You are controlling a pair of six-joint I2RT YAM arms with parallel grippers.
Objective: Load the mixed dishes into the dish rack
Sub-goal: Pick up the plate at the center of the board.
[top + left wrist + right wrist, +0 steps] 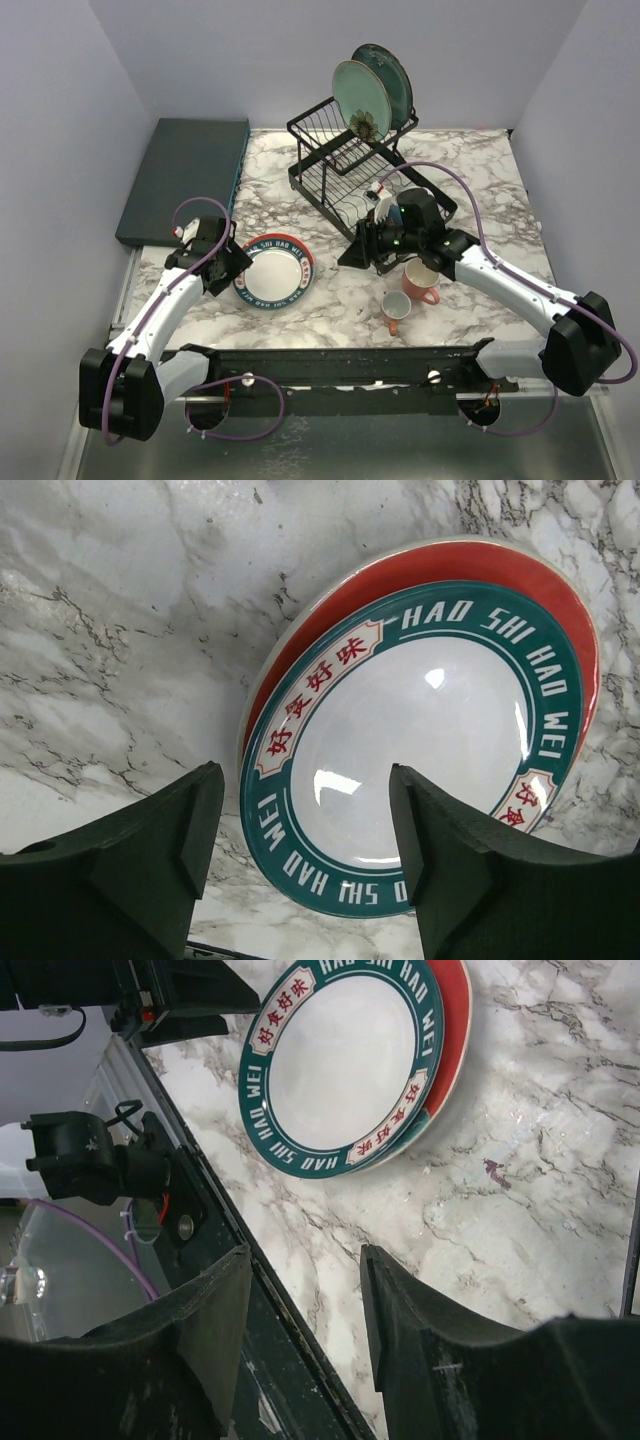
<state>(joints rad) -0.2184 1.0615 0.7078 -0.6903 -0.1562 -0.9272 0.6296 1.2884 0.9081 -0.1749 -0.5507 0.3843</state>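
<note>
A teal-rimmed plate (pixel 420 750) lies stacked on a red-rimmed plate (pixel 500 565) on the marble, left of centre (pixel 273 271). My left gripper (pixel 305 780) is open and straddles the stack's near rim, one finger outside it and one over the white centre. The black wire dish rack (pixel 318 150) stands at the back, with a pale green plate (pixel 358 98) and a dark teal plate (pixel 392 72) upright in its top basket and white dishes (pixel 352 208) in its base. Two pink mugs (pixel 421 282) (pixel 394 311) sit at front right. My right gripper (pixel 305 1260) hangs open and empty, between rack and mugs (pixel 358 250).
A dark teal flat slab (pixel 185 175) lies at the back left. A black rail (pixel 340 365) runs along the table's near edge. Grey walls close in the left, right and back.
</note>
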